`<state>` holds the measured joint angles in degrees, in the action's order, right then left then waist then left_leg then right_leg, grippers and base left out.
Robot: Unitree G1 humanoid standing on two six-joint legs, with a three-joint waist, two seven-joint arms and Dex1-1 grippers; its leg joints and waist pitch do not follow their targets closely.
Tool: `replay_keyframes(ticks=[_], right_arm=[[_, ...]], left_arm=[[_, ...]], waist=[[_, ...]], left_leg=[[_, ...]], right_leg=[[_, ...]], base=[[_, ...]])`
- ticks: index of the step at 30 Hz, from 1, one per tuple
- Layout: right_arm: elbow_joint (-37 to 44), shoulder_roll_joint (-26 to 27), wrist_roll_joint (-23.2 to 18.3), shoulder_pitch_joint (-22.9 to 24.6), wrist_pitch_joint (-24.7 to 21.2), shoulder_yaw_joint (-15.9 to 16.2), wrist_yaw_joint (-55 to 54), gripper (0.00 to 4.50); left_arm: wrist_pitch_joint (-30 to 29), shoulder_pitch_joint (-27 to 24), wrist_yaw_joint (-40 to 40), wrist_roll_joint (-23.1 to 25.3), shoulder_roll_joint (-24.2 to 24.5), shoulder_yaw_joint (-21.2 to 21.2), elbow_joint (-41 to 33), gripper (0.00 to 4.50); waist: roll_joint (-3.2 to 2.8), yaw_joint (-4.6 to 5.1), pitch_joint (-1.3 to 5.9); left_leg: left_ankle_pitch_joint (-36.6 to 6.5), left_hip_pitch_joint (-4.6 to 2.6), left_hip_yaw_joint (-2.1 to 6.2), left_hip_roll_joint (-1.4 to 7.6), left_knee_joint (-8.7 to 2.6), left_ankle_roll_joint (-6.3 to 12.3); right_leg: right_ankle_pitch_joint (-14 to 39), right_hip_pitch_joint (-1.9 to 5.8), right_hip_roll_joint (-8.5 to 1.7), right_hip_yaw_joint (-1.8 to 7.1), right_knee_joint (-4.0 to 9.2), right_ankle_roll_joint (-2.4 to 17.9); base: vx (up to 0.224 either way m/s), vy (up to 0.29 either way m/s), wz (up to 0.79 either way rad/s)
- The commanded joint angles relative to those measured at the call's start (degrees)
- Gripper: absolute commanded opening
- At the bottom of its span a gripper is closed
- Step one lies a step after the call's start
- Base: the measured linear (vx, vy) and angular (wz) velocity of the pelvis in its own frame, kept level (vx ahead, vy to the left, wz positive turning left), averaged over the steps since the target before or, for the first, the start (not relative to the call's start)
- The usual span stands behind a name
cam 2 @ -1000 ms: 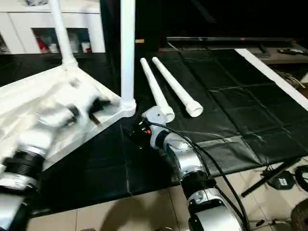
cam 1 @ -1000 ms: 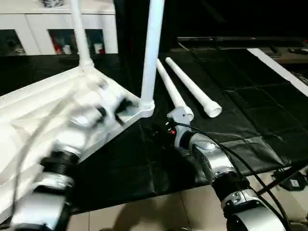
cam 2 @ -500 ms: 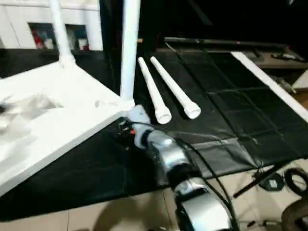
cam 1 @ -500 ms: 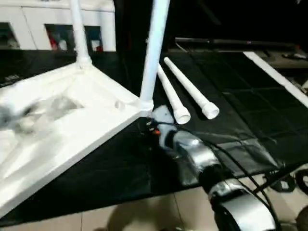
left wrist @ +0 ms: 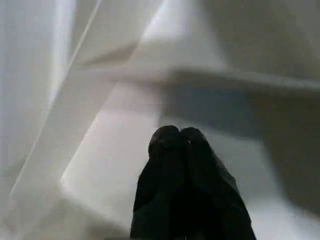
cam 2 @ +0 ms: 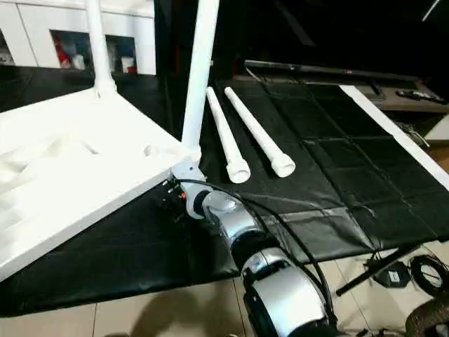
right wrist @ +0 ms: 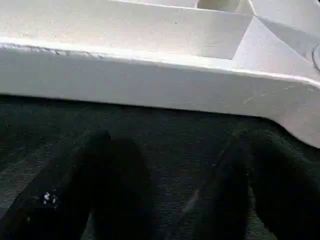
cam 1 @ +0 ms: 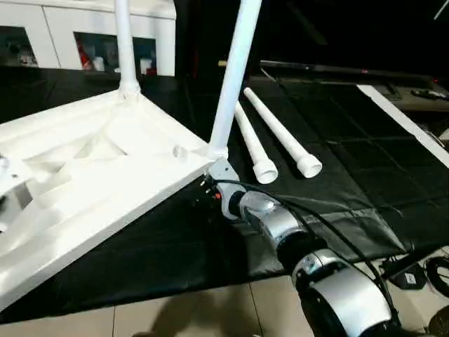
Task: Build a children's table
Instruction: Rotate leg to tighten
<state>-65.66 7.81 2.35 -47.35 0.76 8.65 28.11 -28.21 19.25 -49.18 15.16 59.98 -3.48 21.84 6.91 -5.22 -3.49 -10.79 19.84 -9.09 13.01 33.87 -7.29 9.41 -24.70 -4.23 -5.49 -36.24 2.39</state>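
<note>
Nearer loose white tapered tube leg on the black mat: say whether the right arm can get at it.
Probably yes. The right gripper is open beside the tabletop corner, and only bare black mat separates it from the nearer loose leg.

A black mat (cam 1: 330,133), creased into squares, covers most of the work table, and pale beige tiles (cam 1: 210,312) show along its near edge. At the back stands a white cabinet (cam 1: 49,28) with glass doors and small coloured items behind them. Black cables (cam 2: 428,267) lie on the tiles at the right.
</note>
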Motion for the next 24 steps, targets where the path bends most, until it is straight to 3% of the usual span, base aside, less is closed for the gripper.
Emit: replay_keyframes(ticks=[1, 5, 7, 8, 14, 19, 22, 23, 24], right_arm=[[-1.3, 0.8, -0.3, -1.6, 0.6, -0.9, -0.7, 4.50], [-2.4, 1.0, -0.1, -2.0, 0.9, -1.3, -1.0, 4.50], [-2.8, 1.0, 0.1, -2.1, 1.1, -1.4, -1.1, 4.50], [-3.2, 1.0, 0.0, -2.2, 1.3, -1.5, -1.0, 4.50], [-3.9, 1.4, -0.2, -2.7, 1.9, -1.6, -0.4, 4.50], [-4.0, 1.8, -0.1, -3.1, 2.8, -1.6, 0.6, 4.50], [-4.2, 1.6, 0.0, -3.5, 3.3, -2.1, -0.1, 4.50], [-4.2, 1.4, -0.3, -3.8, 3.7, -2.7, -0.6, 4.50], [-4.1, 1.2, -0.4, -4.0, 4.0, -3.0, -0.9, 4.50]], left_arm=[[0.3, -2.5, -7.5, -6.9, -2.8, -1.7, -5.6, 0.02], [0.7, -5.0, -15.5, -12.8, -2.3, -2.3, -13.1, 0.02], [1.2, -6.4, -19.9, -16.3, -1.8, -2.9, -18.1, 0.02], [-1.3, -6.5, -22.6, -19.0, -2.4, -3.2, -21.9, 0.02], [-5.1, -5.1, -26.2, -24.6, -5.5, -4.8, -28.1, 0.02], [-2.2, -2.0, -23.7, -21.7, -9.1, -6.7, -26.2, 0.02], [3.4, 3.1, -15.6, -15.5, -13.7, -7.5, -17.3, 0.02], [4.7, 6.0, -11.5, -13.4, -16.2, -7.5, -12.3, 0.02], [5.4, 7.7, -9.0, -12.3, -17.4, -7.6, -9.6, 0.02]], waist=[[-3.25, 0.18, 3.59], [-3.22, 0.11, 3.49], [-3.16, 0.44, 3.23], [-3.26, 0.56, 3.04], [-3.35, 0.77, 3.14], [-3.36, 0.83, 3.52], [-3.26, 0.70, 3.73], [-3.34, 0.68, 3.67], [-3.43, 0.39, 3.61]], left_leg=[[-14.9, -0.71, -0.21, 0.64, -4.75, -3.77], [-15.9, -0.74, -0.30, 0.50, -4.80, -3.90], [-18.3, -0.52, -0.10, 0.56, -5.02, -4.05], [-19.6, -0.73, -0.10, 0.49, -5.04, -3.95], [-20.0, -0.89, -0.06, 0.47, -4.99, -4.24], [-16.7, -0.51, -0.11, 0.37, -4.81, -4.18], [-14.8, -0.65, -0.36, 0.23, -4.50, -3.75], [-14.4, -0.36, -0.25, 0.18, -4.59, -3.61], [-15.3, -0.70, -0.34, 0.11, -4.42, -3.76]], right_leg=[[11.5, 3.26, -4.17, 3.74, 3.54, 11.1], [11.5, 3.20, -3.83, 3.65, 3.51, 11.2], [15.4, 3.42, -3.96, 3.70, 3.86, 10.3], [17.8, 3.14, -3.86, 3.71, 4.17, 9.7], [18.1, 3.28, -3.71, 3.71, 4.12, 9.7], [14.5, 3.78, -3.62, 3.72, 3.64, 10.0], [13.2, 3.87, -3.54, 3.83, 3.70, 9.7], [13.3, 4.03, -3.55, 3.79, 3.75, 9.6], [15.5, 3.77, -3.44, 3.77, 4.02, 8.8]], base=[[0.000, 0.000, 0.00], [0.000, 0.000, 0.00], [0.000, 0.000, 0.00], [0.000, 0.000, 0.00], [0.000, 0.000, 0.00], [0.000, 0.000, 0.00], [0.000, 0.000, 0.00], [0.000, 0.000, 0.00], [0.000, 0.000, 0.00]])
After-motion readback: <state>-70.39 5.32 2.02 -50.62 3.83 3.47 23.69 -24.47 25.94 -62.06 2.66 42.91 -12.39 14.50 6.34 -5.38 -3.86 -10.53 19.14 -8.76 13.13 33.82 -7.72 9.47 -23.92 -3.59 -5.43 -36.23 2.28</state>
